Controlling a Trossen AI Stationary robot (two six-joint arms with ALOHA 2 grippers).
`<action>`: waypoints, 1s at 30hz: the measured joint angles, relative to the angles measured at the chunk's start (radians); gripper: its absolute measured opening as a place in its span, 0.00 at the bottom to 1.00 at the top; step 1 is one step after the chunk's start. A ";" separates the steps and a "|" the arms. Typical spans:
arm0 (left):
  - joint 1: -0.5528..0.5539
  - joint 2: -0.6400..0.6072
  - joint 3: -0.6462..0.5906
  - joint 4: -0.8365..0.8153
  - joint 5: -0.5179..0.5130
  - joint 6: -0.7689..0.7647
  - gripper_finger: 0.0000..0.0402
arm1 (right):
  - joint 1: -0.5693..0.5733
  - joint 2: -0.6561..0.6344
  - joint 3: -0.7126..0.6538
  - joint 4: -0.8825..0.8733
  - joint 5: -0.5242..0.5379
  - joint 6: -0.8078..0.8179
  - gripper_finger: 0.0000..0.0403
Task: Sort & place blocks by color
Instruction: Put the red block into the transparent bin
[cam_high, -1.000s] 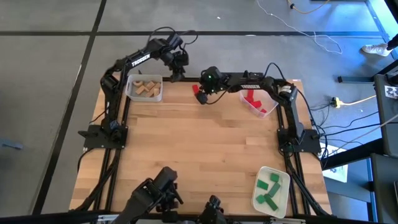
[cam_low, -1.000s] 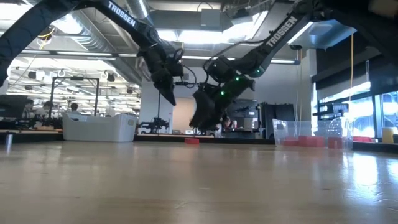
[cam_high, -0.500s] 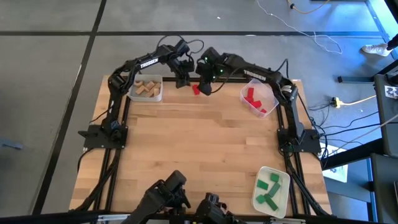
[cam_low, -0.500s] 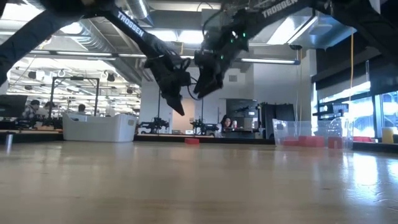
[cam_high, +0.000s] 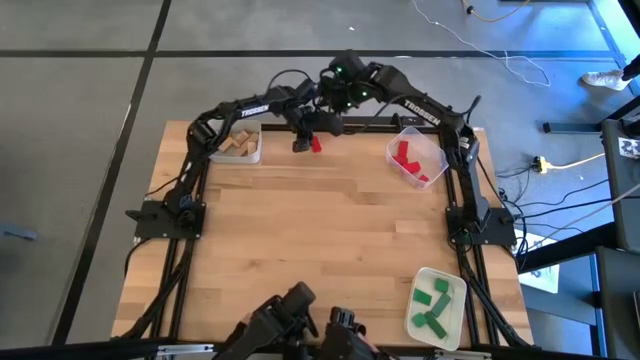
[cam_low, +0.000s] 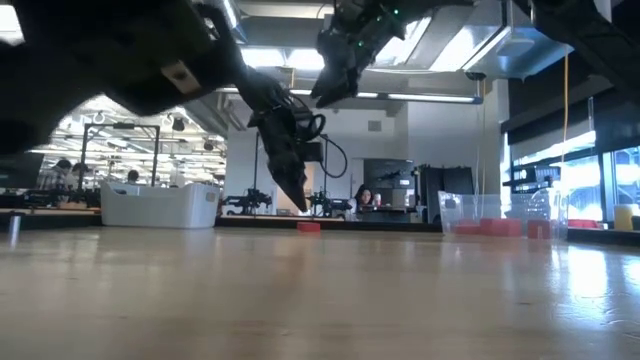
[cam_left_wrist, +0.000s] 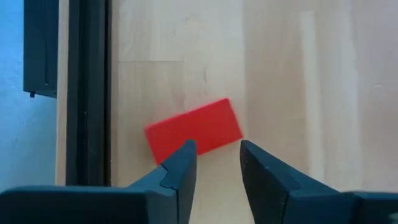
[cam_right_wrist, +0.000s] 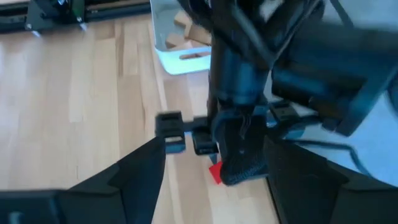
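White TROSSEN lettering on left arm (cam_high: 255, 102), right arm (cam_high: 418, 104)

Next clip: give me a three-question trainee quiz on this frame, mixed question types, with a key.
1. True or false: the loose red block lies in the clear bin with the other red blocks.
2. Which end effector is over the loose red block? A) left end effector B) right end effector
3. Fill in: the white tray near the table's front right corner holds ____ blocks.

Key:
1. False; it lies on the bare table near the far edge.
2. A
3. green
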 joint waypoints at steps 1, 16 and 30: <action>0.000 0.006 0.000 0.012 0.000 0.000 0.27 | 0.000 0.000 0.013 -0.005 0.000 0.000 0.67; 0.014 0.014 0.000 0.021 -0.067 0.156 0.01 | 0.000 -0.006 0.107 -0.043 0.002 0.007 0.67; 0.023 0.080 0.005 0.039 -0.013 0.151 0.00 | 0.000 -0.008 0.107 -0.040 -0.001 0.011 0.67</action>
